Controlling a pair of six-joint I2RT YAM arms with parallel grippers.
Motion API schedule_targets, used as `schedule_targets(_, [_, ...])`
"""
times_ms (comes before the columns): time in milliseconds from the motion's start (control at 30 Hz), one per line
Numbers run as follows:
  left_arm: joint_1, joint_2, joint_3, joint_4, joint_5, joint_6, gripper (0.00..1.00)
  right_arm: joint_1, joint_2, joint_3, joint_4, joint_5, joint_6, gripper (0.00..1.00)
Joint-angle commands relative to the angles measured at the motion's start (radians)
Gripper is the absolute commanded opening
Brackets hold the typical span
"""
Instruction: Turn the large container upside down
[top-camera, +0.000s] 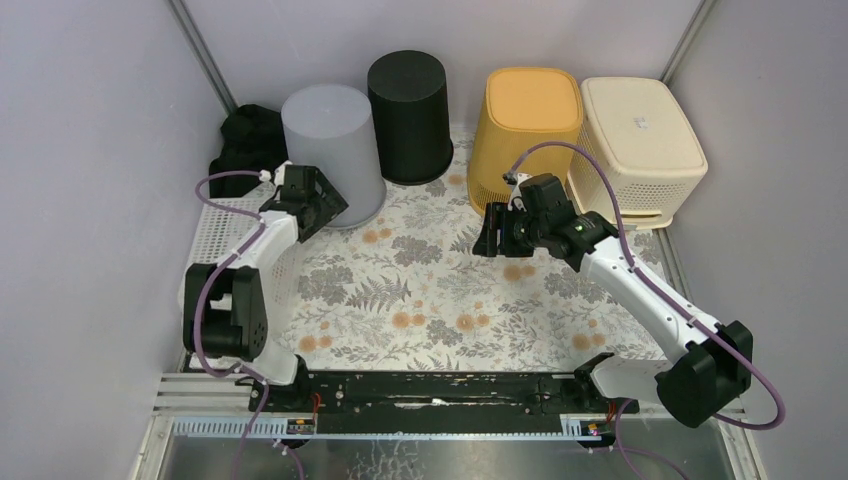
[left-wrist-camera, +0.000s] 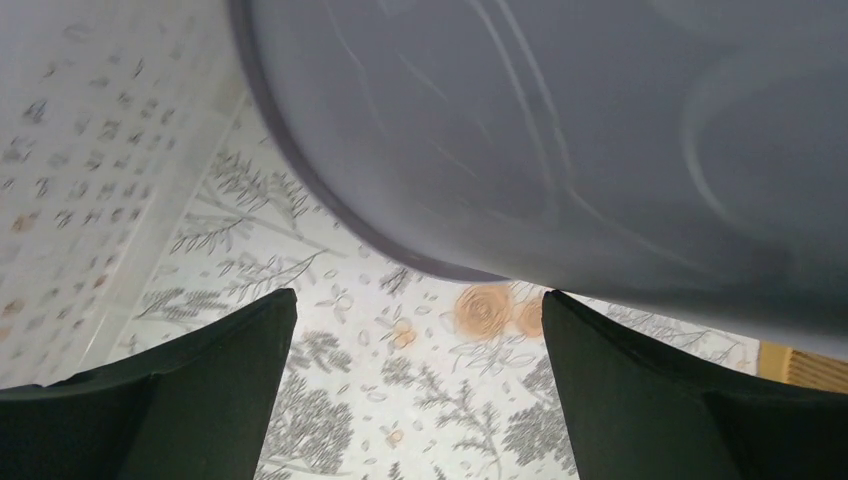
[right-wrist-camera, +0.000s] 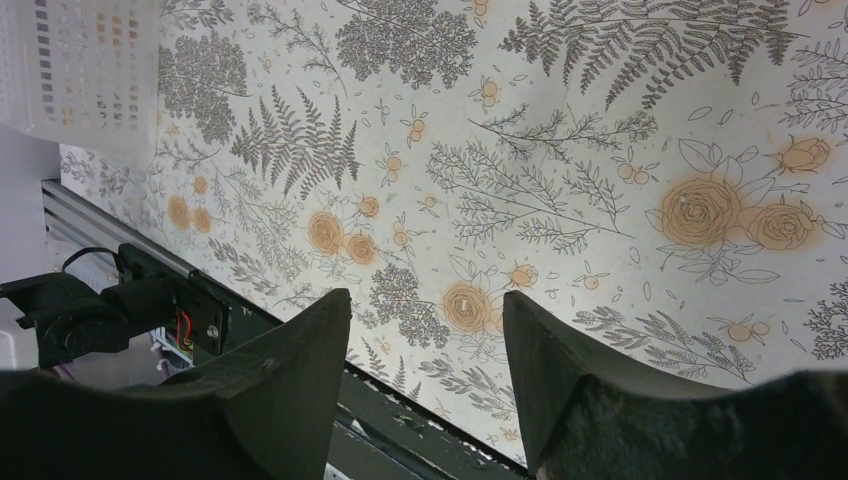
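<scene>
Four containers stand in a row at the back of the cloth (top-camera: 420, 290): grey bin (top-camera: 335, 140), black bin (top-camera: 408, 110), yellow bin (top-camera: 525, 125), cream basket (top-camera: 640, 140). One of each. Also one white perforated tray (top-camera: 225, 225) at the left edge and one dark bundle (top-camera: 245, 140) in the back-left corner. Two arms. Which container counts as "large" is not settled by the views; the grey bin is the likely target, since the left gripper (top-camera: 325, 205) sits just beside its lower wall. The left wrist view shows the grey bin (left-wrist-camera: 560, 130) filling the upper frame, its rim curving over the cloth, and the left gripper (left-wrist-camera: 420, 310) with fingers wide apart and nothing between them. The right gripper (top-camera: 490, 235) hangs over the cloth in front of the yellow bin, apart from it; in the right wrist view its (right-wrist-camera: 428, 300) fingers are partly spread and empty. Handling estimate: thin moulded plastic, light, fairly stiff at the rim but likely to flex mid-wall; the smooth, slightly tapered wall is likely slippery. The body is far too wide for one pair of fingers, so the rim edge looks like the best hold, pinching the wall there. Tipping risks nudging the black bin, which stands close beside it.
</scene>
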Motion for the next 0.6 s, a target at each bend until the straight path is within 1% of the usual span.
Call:
schedule_targets(0, [0.012,0.083,0.106,0.105,-0.013,-0.040,1.00,0.004,0.009,0.030,-0.003,0.047,-0.016,0.64])
schedule_targets(333, [0.017,0.255,0.311,0.123,-0.052,-0.048,1.00,0.005,0.028,0.023,0.020,0.063,-0.022,0.64])
schedule_targets(567, [0.017,0.348,0.351,0.197,-0.038,-0.019,1.00,0.003,0.034,0.015,0.027,0.094,-0.027,0.65])
